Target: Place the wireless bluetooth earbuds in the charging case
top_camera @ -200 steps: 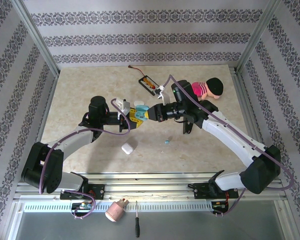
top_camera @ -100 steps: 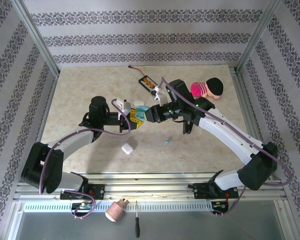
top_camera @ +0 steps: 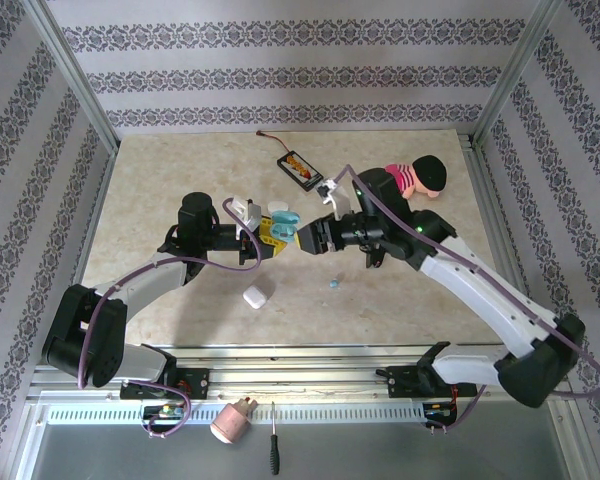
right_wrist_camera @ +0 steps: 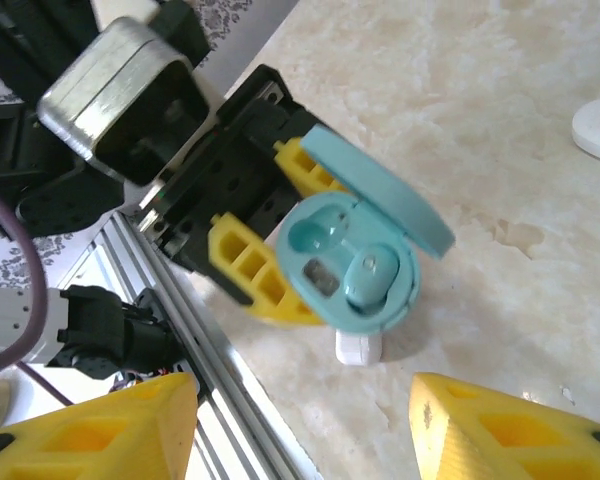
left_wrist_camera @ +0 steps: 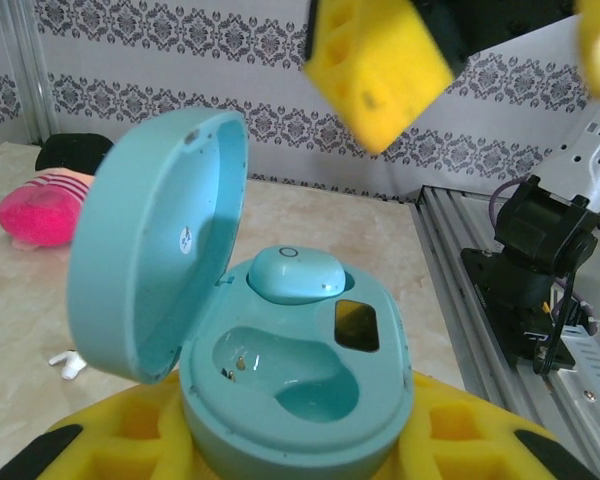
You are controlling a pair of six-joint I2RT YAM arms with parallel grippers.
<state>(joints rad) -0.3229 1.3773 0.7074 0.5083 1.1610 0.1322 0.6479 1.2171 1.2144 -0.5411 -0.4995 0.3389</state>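
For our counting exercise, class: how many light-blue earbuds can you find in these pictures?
2. One earbud sits in the open light-blue charging case held by the left tool; the other lies loose on the table near the right arm. Others may be hidden.

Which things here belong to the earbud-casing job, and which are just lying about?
Job: blue case in the left gripper, seated earbud, loose blue earbud, open right gripper.
Lying about: doll, screwdriver, black device.
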